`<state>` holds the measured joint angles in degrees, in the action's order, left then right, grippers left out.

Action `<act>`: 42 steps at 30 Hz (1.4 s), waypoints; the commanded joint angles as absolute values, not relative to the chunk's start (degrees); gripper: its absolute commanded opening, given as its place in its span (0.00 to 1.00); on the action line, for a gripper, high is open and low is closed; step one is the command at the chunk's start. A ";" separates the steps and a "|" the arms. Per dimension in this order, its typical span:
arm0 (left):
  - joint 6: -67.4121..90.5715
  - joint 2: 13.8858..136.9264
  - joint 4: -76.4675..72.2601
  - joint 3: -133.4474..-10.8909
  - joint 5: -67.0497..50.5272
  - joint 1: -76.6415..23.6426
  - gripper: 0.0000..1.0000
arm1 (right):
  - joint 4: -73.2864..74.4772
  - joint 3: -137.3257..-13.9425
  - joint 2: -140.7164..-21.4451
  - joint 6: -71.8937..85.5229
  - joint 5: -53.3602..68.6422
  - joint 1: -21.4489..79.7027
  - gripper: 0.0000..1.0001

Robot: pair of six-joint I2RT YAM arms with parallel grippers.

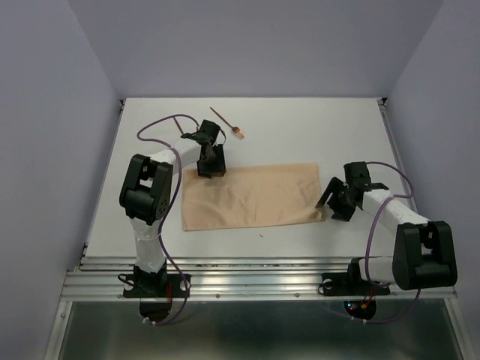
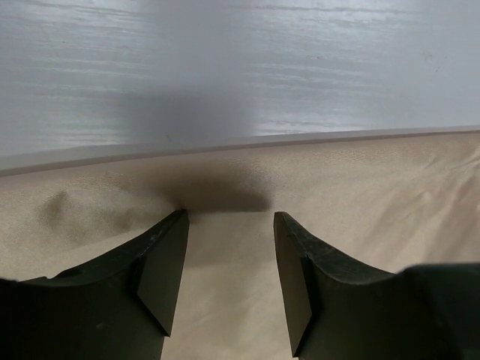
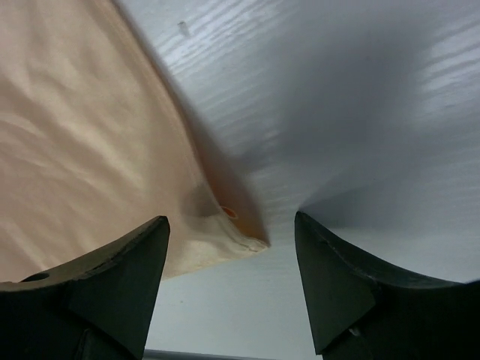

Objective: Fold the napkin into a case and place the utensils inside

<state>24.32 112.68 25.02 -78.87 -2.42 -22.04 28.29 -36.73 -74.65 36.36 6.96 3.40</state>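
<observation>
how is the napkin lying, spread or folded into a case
Spread: the napkin lies flat as a wide rectangle, not a narrow pouch. Whether it is doubled over, cannot tell.

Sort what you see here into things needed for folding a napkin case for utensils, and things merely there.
Needed: napkin; fork; a second utensil, partly hidden behind the left arm.
Merely there: table; metal rail at its near edge.

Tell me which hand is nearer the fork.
Left. The left hand sits over the napkin's far-left corner, close to the fork; the right hand is at its near-right corner.
</observation>
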 commanded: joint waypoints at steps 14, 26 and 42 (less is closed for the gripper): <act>23.12 115.49 23.82 -79.28 -6.06 -22.76 0.58 | 17.67 -35.86 -69.53 36.48 13.97 5.27 0.28; 22.68 116.72 24.17 -79.98 -6.15 -22.76 0.58 | 19.33 -39.46 -63.90 35.16 15.66 5.80 0.55; 22.24 115.41 24.26 -79.98 -6.94 -22.85 0.58 | 30.06 -37.53 -70.40 37.79 -1.67 5.80 0.44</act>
